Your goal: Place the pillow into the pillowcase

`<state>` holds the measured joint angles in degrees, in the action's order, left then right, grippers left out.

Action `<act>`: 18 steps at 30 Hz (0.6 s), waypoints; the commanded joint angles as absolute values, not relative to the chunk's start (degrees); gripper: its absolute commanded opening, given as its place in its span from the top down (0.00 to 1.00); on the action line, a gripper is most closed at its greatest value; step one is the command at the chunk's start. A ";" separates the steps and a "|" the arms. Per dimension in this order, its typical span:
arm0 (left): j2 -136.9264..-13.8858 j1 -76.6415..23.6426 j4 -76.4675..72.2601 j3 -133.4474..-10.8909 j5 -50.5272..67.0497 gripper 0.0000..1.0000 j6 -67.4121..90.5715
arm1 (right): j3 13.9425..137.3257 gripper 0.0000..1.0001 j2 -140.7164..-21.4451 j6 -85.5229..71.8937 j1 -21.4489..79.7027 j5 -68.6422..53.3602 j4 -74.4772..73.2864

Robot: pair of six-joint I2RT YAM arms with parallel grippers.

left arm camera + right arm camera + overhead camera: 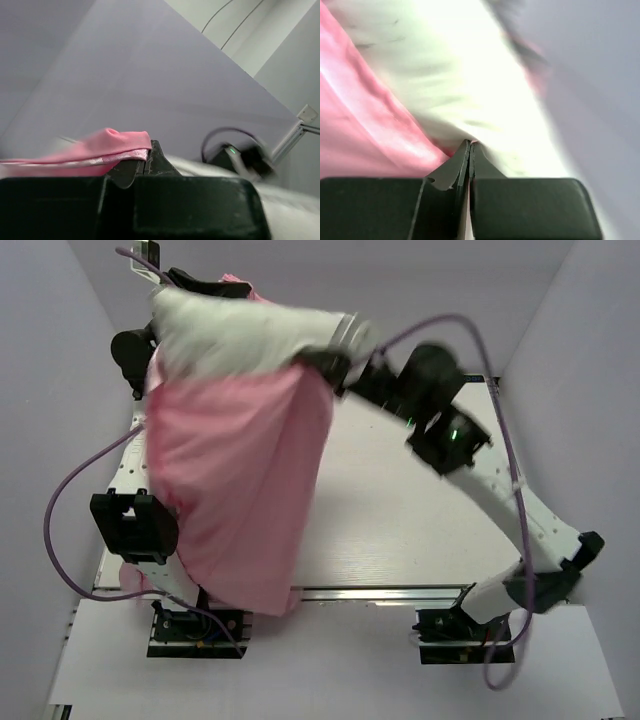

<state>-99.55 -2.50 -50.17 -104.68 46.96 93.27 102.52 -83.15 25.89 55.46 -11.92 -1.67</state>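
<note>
Pillow: in the top view we see the pillow (250, 335) held up off the table (400, 510) at the far left. It shows as a white band stretched between the two grippers.
Pillowcase: the pillowcase (235, 490) hangs from the pillow's lower edge as a long pink drape. Its bottom end lies bunched at the table's near edge, beside the left arm's base. We cannot tell how far the pillow reaches inside it.
Left gripper, from above: the left gripper (205, 282) is a dark shape at the pillow's far left corner, and its fingers are hidden there.
Left gripper, own camera: here the left gripper (149, 150) shows plainly, its jaws pressed together on a fold of the pillowcase (100, 150) hem. The other arm is a blur behind it.
Right gripper, from above: the right gripper (335, 368) meets the cloth at the right end, where white and pink join.
Right gripper, own camera: the right gripper (470, 146) has its tips pinched tight on the line where the pillowcase (365, 130) meets the pillow (470, 75). A sliver of pink sits at the tips. We cannot tell whether white cloth is caught too.
Only from above: the cable (470, 330) arches over the right arm.
</note>
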 commanded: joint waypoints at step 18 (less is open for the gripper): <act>-100.29 -3.87 -48.51 -110.13 44.03 1.00 92.64 | 112.71 1.00 -85.50 26.56 41.50 -7.55 8.62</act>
<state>-102.35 -2.52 -47.86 -108.90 45.95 93.21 106.10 -85.14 26.52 60.31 -7.64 -0.08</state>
